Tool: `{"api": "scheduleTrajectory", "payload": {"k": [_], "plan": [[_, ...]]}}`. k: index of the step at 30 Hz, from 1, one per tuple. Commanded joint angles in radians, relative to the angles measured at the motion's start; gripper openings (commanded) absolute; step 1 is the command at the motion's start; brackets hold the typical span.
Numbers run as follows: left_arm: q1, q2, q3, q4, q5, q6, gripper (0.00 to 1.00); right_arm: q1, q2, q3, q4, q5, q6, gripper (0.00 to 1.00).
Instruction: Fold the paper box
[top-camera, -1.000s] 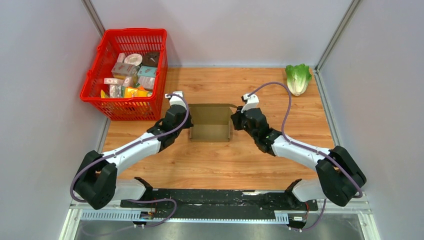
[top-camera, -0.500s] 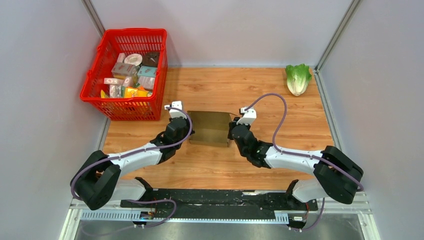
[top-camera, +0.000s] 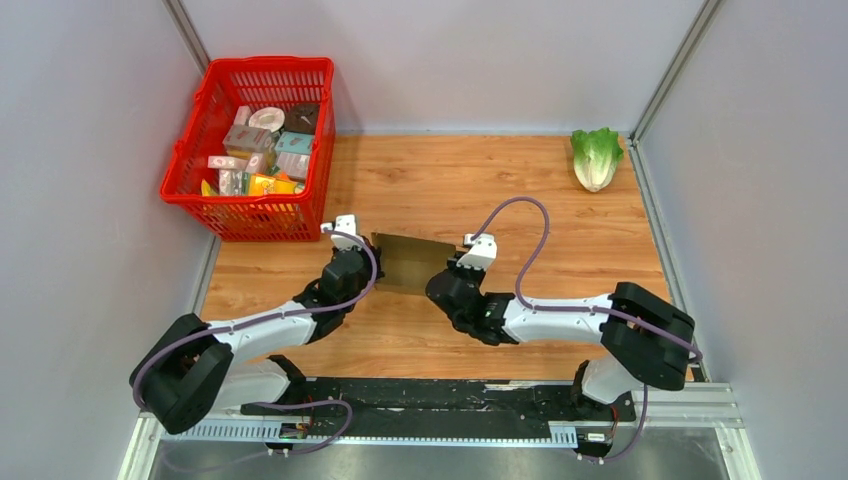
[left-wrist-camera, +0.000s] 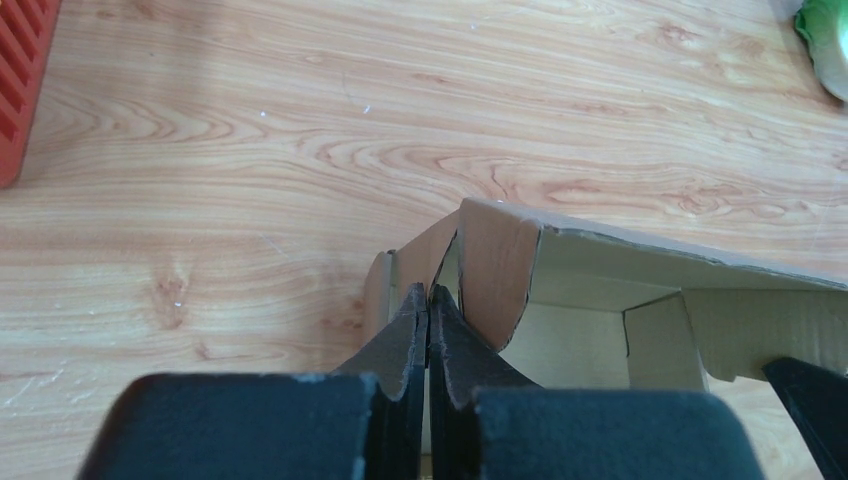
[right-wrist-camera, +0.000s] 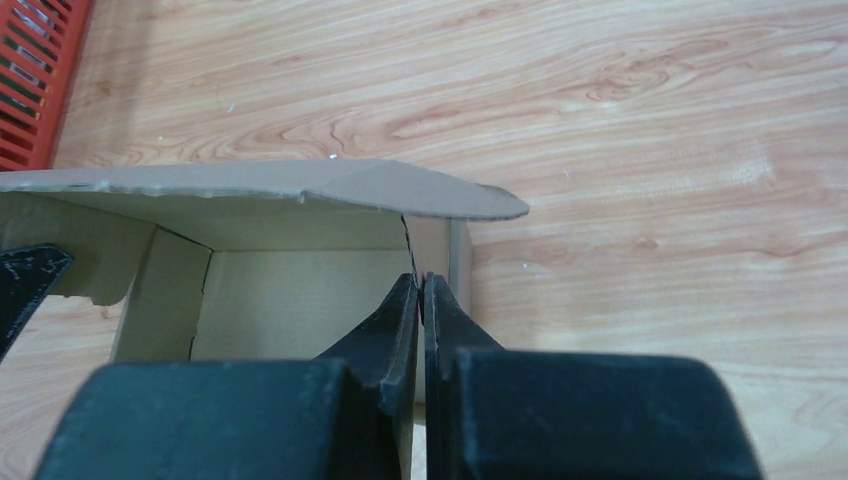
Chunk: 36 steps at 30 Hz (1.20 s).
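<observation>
Two robot arms work a brown corrugated cardboard box (top-camera: 412, 262) on the light wooden table (top-camera: 480, 180); the box sits left of centre, about midway between the far and near edges, near the front right corner of a red plastic mesh basket (top-camera: 268, 222) full of small packages. The left gripper (left-wrist-camera: 428, 305) is pinched tight on the box's left side wall, fingers nearly meeting with only the cardboard edge between them; the right gripper (right-wrist-camera: 420, 295) is clamped the same way on the right side wall. Both wrist views look into an open hollow; side and back panels stand up, inner tabs are folded in, and a broad flap juts over the top, not yet closed. The job appears to be in its middle stage: walls raised, lid undone. The next move likely calls for one gripper to let go and press the flap down while the other steadies the thin, bendable wall. A green lettuce head (top-camera: 597, 157) lies untouched at the far right corner.
</observation>
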Motion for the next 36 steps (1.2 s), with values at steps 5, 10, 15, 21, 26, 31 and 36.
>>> {"api": "scheduleTrajectory", "payload": {"k": [5, 10, 15, 21, 26, 31, 36], "plan": [[-0.002, -0.034, -0.07, 0.062, 0.049, -0.005, 0.0, 0.05, 0.054, 0.004, -0.062, 0.12, 0.134, 0.06], [-0.002, -0.036, -0.113, 0.085, 0.056, -0.015, 0.0, 0.067, 0.066, -0.014, -0.062, 0.138, 0.161, 0.08], [-0.003, -0.039, -0.135, 0.085, 0.059, -0.015, 0.0, 0.084, 0.049, -0.03, -0.096, 0.151, 0.193, 0.11], [-0.007, -0.036, -0.15, 0.087, 0.051, -0.002, 0.0, 0.085, -0.026, -0.05, -0.194, 0.131, 0.207, 0.19], [-0.007, -0.033, -0.153, 0.082, 0.048, 0.014, 0.0, 0.099, -0.196, -0.111, -0.253, 0.016, 0.136, 0.3], [-0.007, -0.026, -0.156, 0.082, 0.045, 0.017, 0.0, 0.095, -0.426, -0.168, -0.359, -0.16, 0.004, 0.68], [-0.008, -0.026, -0.155, 0.071, 0.039, 0.023, 0.0, -0.141, -0.566, -0.096, -0.43, -0.632, -0.131, 0.85]]}}
